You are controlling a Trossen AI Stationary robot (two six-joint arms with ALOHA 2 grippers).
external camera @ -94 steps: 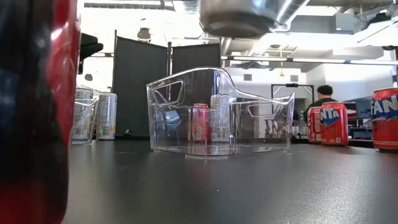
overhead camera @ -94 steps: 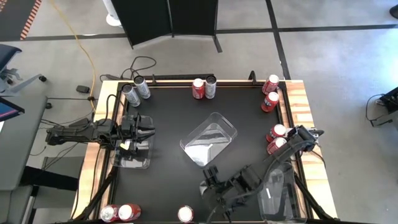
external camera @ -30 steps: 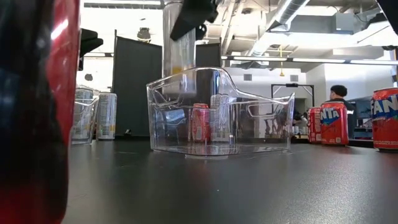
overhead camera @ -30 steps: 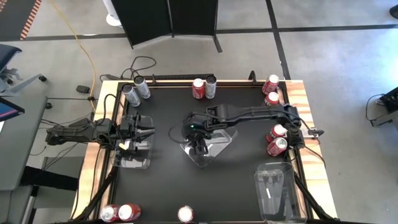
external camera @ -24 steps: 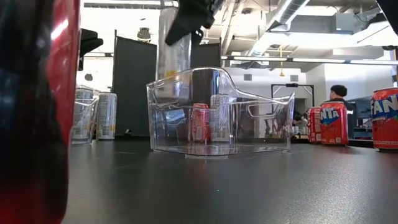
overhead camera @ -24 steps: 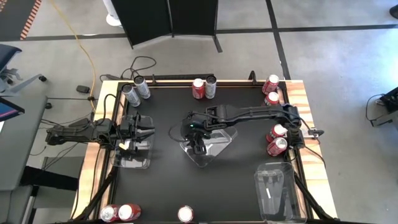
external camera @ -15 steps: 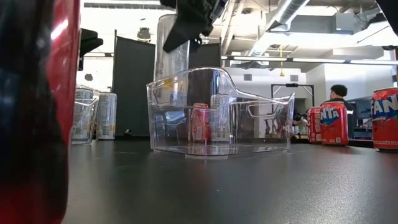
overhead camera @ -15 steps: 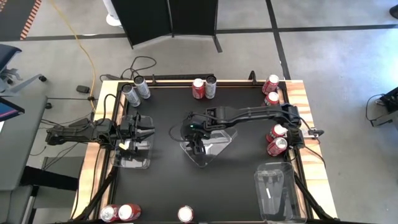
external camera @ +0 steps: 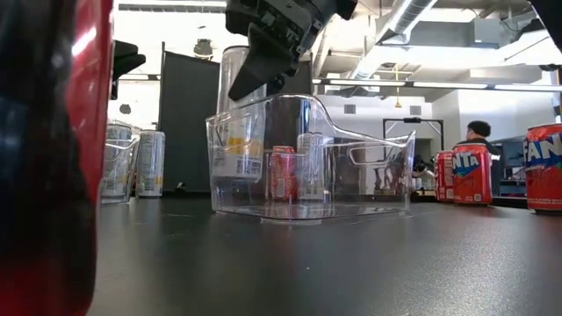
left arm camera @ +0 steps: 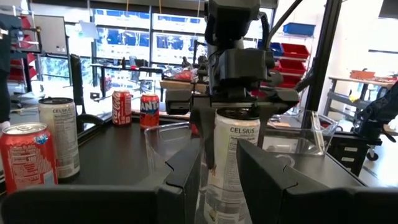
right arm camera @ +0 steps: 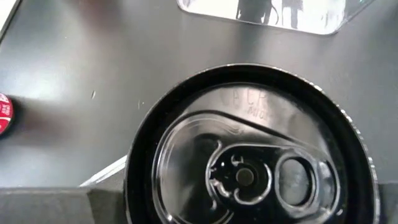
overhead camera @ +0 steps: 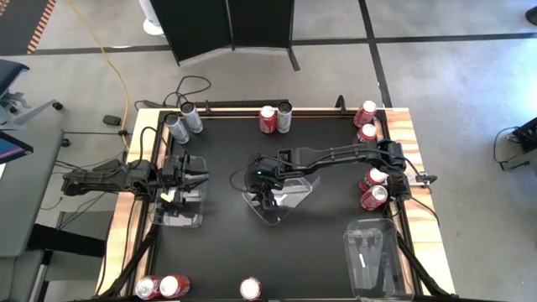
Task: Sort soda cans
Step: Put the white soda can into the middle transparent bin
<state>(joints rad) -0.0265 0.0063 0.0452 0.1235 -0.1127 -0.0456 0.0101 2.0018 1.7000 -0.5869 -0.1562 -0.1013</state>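
Note:
My right gripper (overhead camera: 262,191) is over the clear tray (overhead camera: 304,170) at the table's middle, shut on a silver-white soda can (external camera: 239,114) with a dark top (right arm camera: 249,174). The can's lower half is inside the tray's walls (external camera: 351,158). My left gripper (left arm camera: 217,180) waits level at the table's left side above another clear tray (overhead camera: 179,210), its fingers apart with nothing between them. Other soda cans, red and silver, stand upright along the table's edges. My right gripper pinches the can's upper wall (left arm camera: 236,124), just under the top rim, between its two fingers (left arm camera: 207,140), one on each side. It comes slanting down from the table's right side. The can hangs upright; whether its base touches the tray's floor, I cannot tell.
Two silver cans (overhead camera: 183,122) stand at the far left, a red and a silver one (overhead camera: 275,117) at the far middle. Red cans are along the right edge (overhead camera: 369,155) and near edge (overhead camera: 159,287). A third clear tray (overhead camera: 373,256) is at the near right.
My right gripper has sunk with the can, which has gone from above the tray's rim down between its walls and stayed upright. The tray has kept its place.

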